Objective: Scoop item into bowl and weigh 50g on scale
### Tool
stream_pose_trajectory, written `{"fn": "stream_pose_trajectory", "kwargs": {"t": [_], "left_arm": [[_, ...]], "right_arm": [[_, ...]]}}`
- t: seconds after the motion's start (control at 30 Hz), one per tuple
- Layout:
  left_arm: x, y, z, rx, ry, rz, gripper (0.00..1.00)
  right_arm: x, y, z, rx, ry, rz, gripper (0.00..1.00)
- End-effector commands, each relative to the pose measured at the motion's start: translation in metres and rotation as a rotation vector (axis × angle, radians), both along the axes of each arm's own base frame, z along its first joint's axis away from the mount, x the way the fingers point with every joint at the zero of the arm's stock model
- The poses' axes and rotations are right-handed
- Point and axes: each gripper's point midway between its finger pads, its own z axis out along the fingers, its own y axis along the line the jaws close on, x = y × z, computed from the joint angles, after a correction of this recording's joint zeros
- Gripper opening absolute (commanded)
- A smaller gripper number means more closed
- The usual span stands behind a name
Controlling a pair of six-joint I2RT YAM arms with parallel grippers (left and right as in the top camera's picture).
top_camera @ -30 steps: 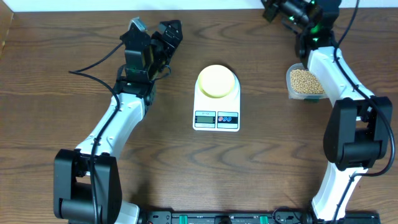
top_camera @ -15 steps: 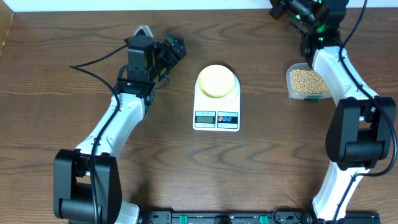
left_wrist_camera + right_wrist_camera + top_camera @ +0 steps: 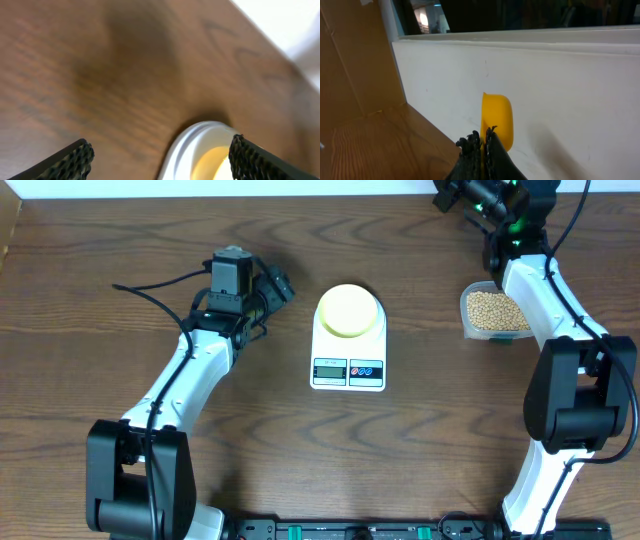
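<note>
Right end effector (image 3: 482, 146), clamped on a yellow scoop (image 3: 497, 120), is raised with the beans (image 3: 492, 310) in a clear tub (image 3: 466, 328) below and behind it; left end effector (image 3: 272, 288), spread wide and empty, faces the bowl (image 3: 349, 310) on the scale (image 3: 348, 370) just ahead. Risk: the thinly pinched scoop twisting on digging and scattering beans over the desk (image 3: 60, 380), or the left end effector nudging the bowl
</note>
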Motion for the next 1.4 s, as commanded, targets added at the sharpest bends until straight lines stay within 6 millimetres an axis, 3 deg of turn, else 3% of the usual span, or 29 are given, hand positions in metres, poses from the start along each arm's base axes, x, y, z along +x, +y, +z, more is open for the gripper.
{"fn": "stream_pose_trajectory", "kwargs": {"t": [0.0, 0.33, 0.6, 0.83, 1.1, 1.2, 1.37], "left_arm": [[-0.007, 0.012, -0.008, 0.059, 0.043, 0.025, 0.89], [-0.037, 0.020, -0.031, 0.101, 0.196, 0.032, 0.88], [-0.036, 0.027, -0.031, 0.133, 0.193, 0.056, 0.88], [-0.040, 0.045, -0.033, 0.220, 0.208, 0.117, 0.88], [-0.041, 0.045, -0.034, 0.221, 0.212, 0.116, 0.89], [-0.041, 0.045, -0.034, 0.220, 0.212, 0.115, 0.94], [-0.041, 0.044, -0.034, 0.214, 0.213, 0.110, 0.95]], "right_arm": [[0.002, -0.001, 0.006, 0.009, -0.008, -0.004, 0.01], [0.003, -0.001, 0.002, 0.008, 0.011, -0.004, 0.01], [0.005, -0.005, -0.006, 0.004, 0.054, -0.011, 0.01], [0.007, -0.008, -0.006, -0.018, 0.026, -0.030, 0.01], [0.007, -0.008, -0.006, -0.018, 0.026, -0.029, 0.01], [0.007, -0.008, -0.006, -0.018, 0.026, -0.029, 0.01], [0.007, -0.008, -0.006, -0.018, 0.026, -0.029, 0.01]]}}
